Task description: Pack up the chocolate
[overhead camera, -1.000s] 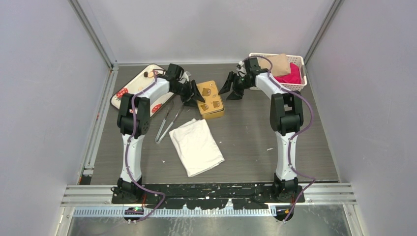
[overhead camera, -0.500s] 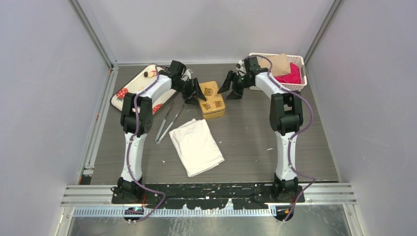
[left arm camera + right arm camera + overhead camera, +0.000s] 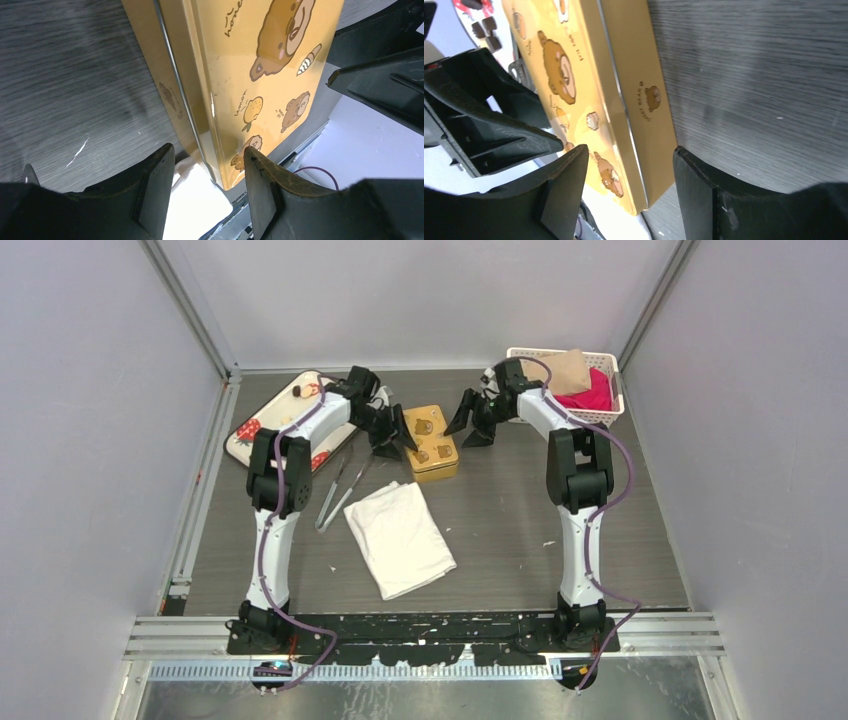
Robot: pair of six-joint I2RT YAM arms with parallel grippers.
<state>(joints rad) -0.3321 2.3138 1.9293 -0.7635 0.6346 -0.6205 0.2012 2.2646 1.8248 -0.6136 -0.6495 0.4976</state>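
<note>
Left fingers (image 3: 154,187) released, straddling left lid edge of gold tin (image 3: 428,441). Right fingers (image 3: 564,195) released, straddling right edge. Tin lying closed near far-centre of surface. Chocolate (image 3: 488,26) sitting on white tray (image 3: 284,406) at far-left corner. Likely opening lid: gripping lid rim only, lifting evenly, keeping base from dragging.

Gold tin (image 3: 280,75) lid: cursive "lemon" at 9 o'clock of lemon drawing (image 3: 255,107). Tin side: small print beside bear head (image 3: 653,96), "BEAR" legible, rest unclear.
</note>
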